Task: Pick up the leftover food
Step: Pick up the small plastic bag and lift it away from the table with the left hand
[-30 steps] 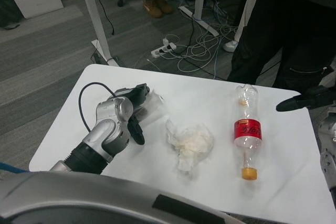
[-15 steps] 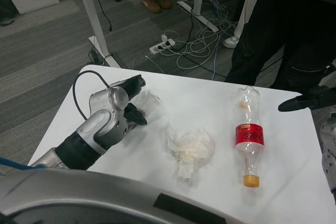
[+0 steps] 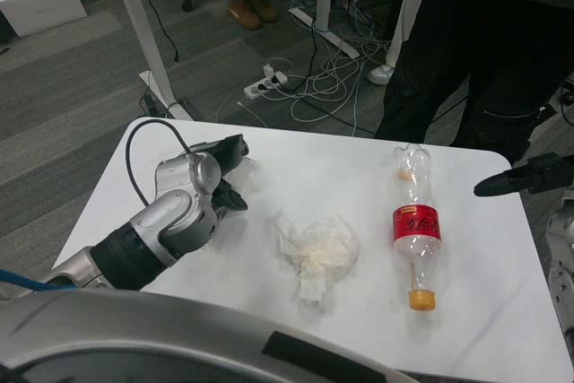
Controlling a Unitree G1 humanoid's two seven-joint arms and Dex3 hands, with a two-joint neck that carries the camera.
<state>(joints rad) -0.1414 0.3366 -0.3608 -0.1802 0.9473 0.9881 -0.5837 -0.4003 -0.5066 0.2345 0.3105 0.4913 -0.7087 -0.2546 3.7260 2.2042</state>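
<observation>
A crumpled white wrapper with pale yellowish leftover food (image 3: pixel 316 247) lies in the middle of the white table (image 3: pixel 296 163). My left hand (image 3: pixel 226 172) rests on the table to the left of it, about a hand's width away, fingers curled towards the far side. A clear, thin scrap seen by the hand earlier is now partly hidden behind the fingers, so I cannot tell whether it is held. My right hand (image 3: pixel 525 175) hovers at the table's right edge with its fingers stretched out to the left and nothing in them.
A clear plastic bottle (image 3: pixel 414 226) with a red label and orange cap lies right of the food, cap towards me. A person in black (image 3: pixel 484 51) stands close behind the table's far right corner. Cables and a power strip (image 3: pixel 269 87) lie on the floor beyond.
The camera has shifted, moving the whole scene slightly left and up. My left hand has turned and closed over the clear scrap, which still partly shows. The food, bottle and right hand have stayed put.
</observation>
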